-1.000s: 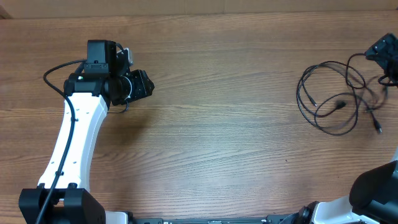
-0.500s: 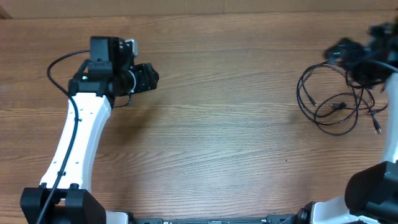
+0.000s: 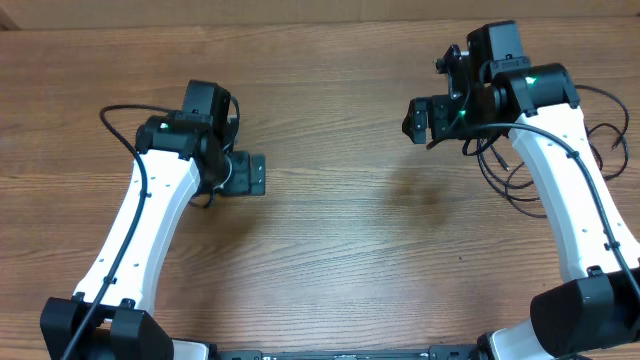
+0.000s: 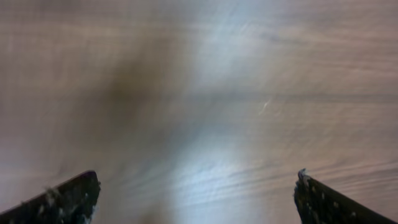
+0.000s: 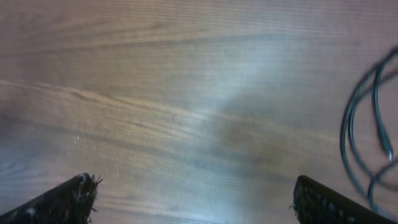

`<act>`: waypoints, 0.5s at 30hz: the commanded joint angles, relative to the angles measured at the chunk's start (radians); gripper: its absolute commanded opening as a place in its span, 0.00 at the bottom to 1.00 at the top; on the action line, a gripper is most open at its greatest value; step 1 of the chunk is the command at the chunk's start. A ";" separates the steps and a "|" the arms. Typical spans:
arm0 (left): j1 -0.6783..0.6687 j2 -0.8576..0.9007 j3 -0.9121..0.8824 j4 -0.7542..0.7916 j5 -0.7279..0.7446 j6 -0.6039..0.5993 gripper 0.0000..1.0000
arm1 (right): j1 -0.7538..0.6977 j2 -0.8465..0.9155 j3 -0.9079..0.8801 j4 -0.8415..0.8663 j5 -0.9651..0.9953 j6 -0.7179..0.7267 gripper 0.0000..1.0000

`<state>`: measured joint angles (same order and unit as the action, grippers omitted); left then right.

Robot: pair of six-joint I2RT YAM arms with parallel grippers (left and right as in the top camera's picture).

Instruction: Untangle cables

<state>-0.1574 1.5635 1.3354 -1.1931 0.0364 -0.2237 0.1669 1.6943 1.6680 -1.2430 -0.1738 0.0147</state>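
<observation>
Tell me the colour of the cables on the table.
Black. The cables show best in the right wrist view, at its right edge.

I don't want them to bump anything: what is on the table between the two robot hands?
Nothing. The overhead view shows only bare wooden table between the left gripper and the right gripper.

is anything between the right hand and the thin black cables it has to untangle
Nothing visible does: the open right hand faces bare wooden table, and the thin black cables lie off to one side with only wood between.
</observation>
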 commanded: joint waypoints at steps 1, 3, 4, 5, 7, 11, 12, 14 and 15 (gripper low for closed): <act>0.019 -0.021 0.010 -0.087 -0.043 -0.095 1.00 | -0.004 0.003 0.007 -0.042 0.043 0.091 1.00; 0.020 -0.021 0.010 -0.137 -0.043 -0.098 1.00 | -0.004 0.001 0.000 -0.083 0.043 0.110 1.00; 0.020 -0.021 0.010 -0.159 -0.045 -0.097 1.00 | -0.004 -0.003 -0.009 -0.097 0.043 0.117 1.00; 0.020 -0.022 0.010 -0.178 -0.044 -0.097 1.00 | -0.004 -0.011 -0.020 -0.103 0.042 0.117 1.00; 0.019 -0.029 0.009 -0.208 -0.043 -0.097 0.99 | -0.004 -0.038 -0.056 -0.099 0.043 0.117 1.00; 0.018 -0.081 -0.015 -0.187 -0.043 -0.093 1.00 | -0.004 -0.143 -0.168 -0.021 0.043 0.125 1.00; 0.018 -0.107 -0.031 -0.166 -0.042 -0.090 0.99 | -0.004 -0.179 -0.204 0.009 0.043 0.129 1.00; 0.018 -0.182 -0.078 -0.117 -0.042 -0.090 0.99 | -0.004 -0.278 -0.298 0.089 0.048 0.134 1.00; 0.019 -0.240 -0.116 -0.084 -0.043 -0.090 0.99 | -0.004 -0.336 -0.351 0.130 0.067 0.150 1.00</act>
<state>-0.1417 1.4620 1.2865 -1.3167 0.0090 -0.2974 0.1642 1.5219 1.4063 -1.1702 -0.1371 0.1310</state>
